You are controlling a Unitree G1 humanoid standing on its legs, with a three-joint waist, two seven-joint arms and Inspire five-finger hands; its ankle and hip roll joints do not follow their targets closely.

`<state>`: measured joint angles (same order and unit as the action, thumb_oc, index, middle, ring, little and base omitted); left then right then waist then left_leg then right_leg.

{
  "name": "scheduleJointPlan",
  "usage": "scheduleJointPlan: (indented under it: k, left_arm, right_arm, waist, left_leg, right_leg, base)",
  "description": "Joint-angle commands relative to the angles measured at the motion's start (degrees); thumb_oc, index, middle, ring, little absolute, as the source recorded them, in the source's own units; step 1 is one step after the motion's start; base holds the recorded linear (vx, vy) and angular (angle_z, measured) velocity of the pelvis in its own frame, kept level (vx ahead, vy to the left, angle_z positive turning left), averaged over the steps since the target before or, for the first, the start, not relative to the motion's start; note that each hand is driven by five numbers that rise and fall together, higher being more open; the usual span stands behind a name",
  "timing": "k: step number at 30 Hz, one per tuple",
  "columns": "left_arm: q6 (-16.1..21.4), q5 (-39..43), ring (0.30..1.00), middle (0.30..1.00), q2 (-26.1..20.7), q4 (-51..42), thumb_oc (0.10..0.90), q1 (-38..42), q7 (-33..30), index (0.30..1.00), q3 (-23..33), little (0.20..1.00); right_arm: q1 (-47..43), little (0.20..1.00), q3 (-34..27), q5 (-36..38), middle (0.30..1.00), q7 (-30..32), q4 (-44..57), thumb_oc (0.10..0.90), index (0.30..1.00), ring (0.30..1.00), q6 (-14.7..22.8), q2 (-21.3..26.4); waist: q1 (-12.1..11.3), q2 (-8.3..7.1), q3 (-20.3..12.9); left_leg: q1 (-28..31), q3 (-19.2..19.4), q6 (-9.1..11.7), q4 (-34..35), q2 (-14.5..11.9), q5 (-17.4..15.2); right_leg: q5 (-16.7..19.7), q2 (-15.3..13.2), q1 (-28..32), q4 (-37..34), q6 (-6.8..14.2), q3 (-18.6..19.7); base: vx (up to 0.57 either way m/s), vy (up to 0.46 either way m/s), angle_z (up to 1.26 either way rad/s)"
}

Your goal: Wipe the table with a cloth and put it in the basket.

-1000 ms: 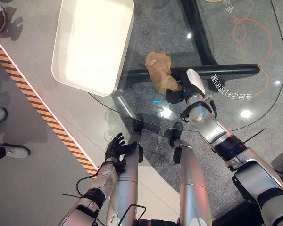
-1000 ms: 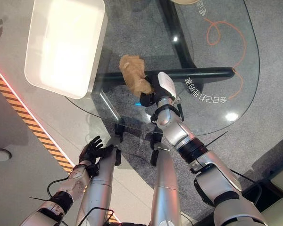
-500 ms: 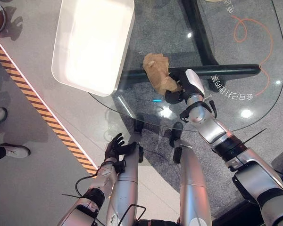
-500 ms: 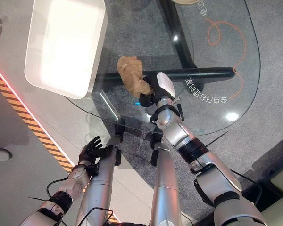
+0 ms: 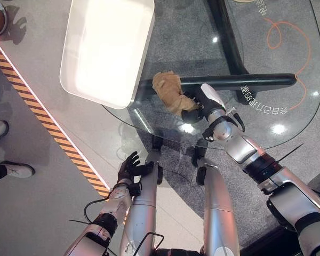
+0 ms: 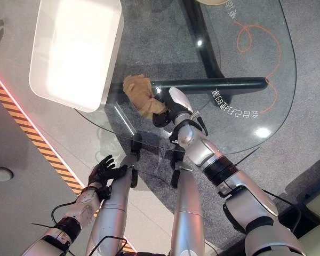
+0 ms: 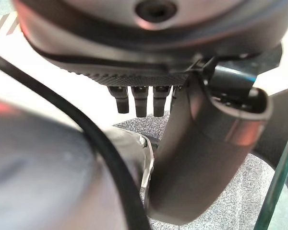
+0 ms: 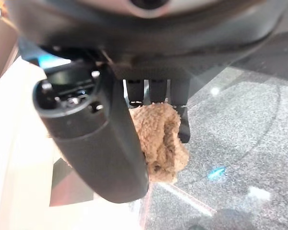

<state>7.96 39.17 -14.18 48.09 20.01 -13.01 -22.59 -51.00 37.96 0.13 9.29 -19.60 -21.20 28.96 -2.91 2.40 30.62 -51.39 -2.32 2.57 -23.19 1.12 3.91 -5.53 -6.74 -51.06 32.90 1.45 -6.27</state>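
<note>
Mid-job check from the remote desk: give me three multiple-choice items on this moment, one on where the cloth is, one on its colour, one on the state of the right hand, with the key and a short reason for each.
1. Where is the cloth?
A. In the white basket
B. On the glass table, beside the basket
C. On the floor by the striped line

2. What colour is the cloth?
A. Tan brown
B. Blue
C. White

3. What is the right hand doing?
A. Hanging open, away from the cloth
B. Curled round nothing
C. Closed on the cloth

Key:
1 B: the cloth lies on the glass table, just right of the white basket, not inside it.
2 A: both eye views and the right wrist view show it tan brown.
3 C: the right wrist view shows the fingers and thumb curled round the cloth. The left hand hangs open below the table edge.
</note>
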Motion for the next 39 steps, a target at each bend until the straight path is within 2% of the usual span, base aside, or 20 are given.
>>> scheduleJointPlan:
  k: [1,9,14,18,22,27,39]
  left_arm:
    - [-0.7,-1.0,0.900,0.900,1.0,-1.3,0.800,-8.1,-0.2,0.900,-3.5,0.900]
    - [-0.2,-1.0,0.900,0.900,1.0,-0.9,0.800,-8.4,0.0,0.900,-3.2,0.900]
    - [0.0,-1.1,0.900,0.900,1.0,-0.9,0.800,-8.7,0.1,0.900,-2.9,0.900]
    - [-0.2,-1.1,0.900,0.900,0.6,-1.2,0.800,-8.7,0.3,0.900,-2.8,0.900]
    - [-0.2,-1.0,0.900,0.900,0.3,-1.2,0.800,-8.7,0.3,0.900,-2.9,0.900]
    - [-0.1,-0.8,0.900,0.900,-0.1,-1.0,0.800,-8.6,0.5,0.900,-2.8,0.900]
    - [-0.3,-0.6,0.900,0.900,-0.5,-1.4,0.800,-8.7,0.7,0.900,-3.0,0.900]
  right_arm:
    - [2.2,0.200,1.9,3.3,0.300,-0.5,8.1,0.100,0.300,0.300,4.8,-1.4]
    - [3.7,0.200,-0.7,4.3,0.300,2.9,7.2,0.100,0.300,0.300,6.0,-0.9]
    - [3.1,0.200,-1.2,3.3,0.300,-1.1,7.8,0.100,0.300,0.300,8.0,0.2]
    - [3.0,0.200,-0.6,2.3,0.300,-4.4,9.4,0.100,0.300,0.300,8.1,1.0]
    - [2.7,0.200,0.7,2.6,0.300,-5.1,10.7,0.100,0.300,0.300,8.2,2.1]
    - [2.5,0.200,1.7,1.7,0.300,-8.0,10.9,0.100,0.300,0.300,10.2,2.8]
    - [2.6,0.200,1.1,3.6,0.300,-5.1,12.0,0.100,0.300,0.300,11.0,4.1]
  waist:
    - [-0.9,0.67,-0.8]
    - [-0.5,0.70,-0.8]
    - [-0.3,0.55,-0.8]
    - [-0.3,0.48,-0.8]
    - [-0.3,0.47,-0.8]
    - [-0.3,0.49,-0.8]
    - [-0.1,0.40,-0.8]
  left_leg:
    - [-0.5,6.6,-5.1,-7.6,2.9,-9.2]
    - [-0.5,6.7,-5.1,-7.7,2.8,-9.4]
    - [-0.5,6.8,-5.1,-7.8,2.6,-9.5]
    - [-0.5,6.8,-5.1,-7.7,2.6,-9.3]
    - [-0.2,6.8,-5.1,-7.4,2.6,-9.2]
    - [-0.1,6.9,-5.1,-7.5,2.5,-9.1]
    - [-0.1,7.0,-5.0,-7.5,2.3,-9.3]
  right_leg:
    - [7.2,0.9,-2.7,-5.7,1.0,-2.0]
    - [7.3,1.0,-2.8,-5.7,0.9,-1.8]
    - [7.2,1.2,-2.9,-5.6,0.8,-1.7]
    - [7.3,1.2,-3.0,-5.6,0.8,-1.8]
    - [7.3,1.2,-2.7,-5.8,0.8,-1.9]
    - [7.1,1.2,-2.4,-5.7,0.7,-1.9]
    - [7.0,1.1,-2.4,-5.9,0.7,-1.9]
  base:
    - [0.00,0.000,0.00]
    - [0.00,0.000,0.00]
    - [0.00,0.000,0.00]
    - [0.00,0.000,0.00]
    - [0.00,0.000,0.00]
    - [0.00,0.000,0.00]
    - [0.00,0.000,0.00]
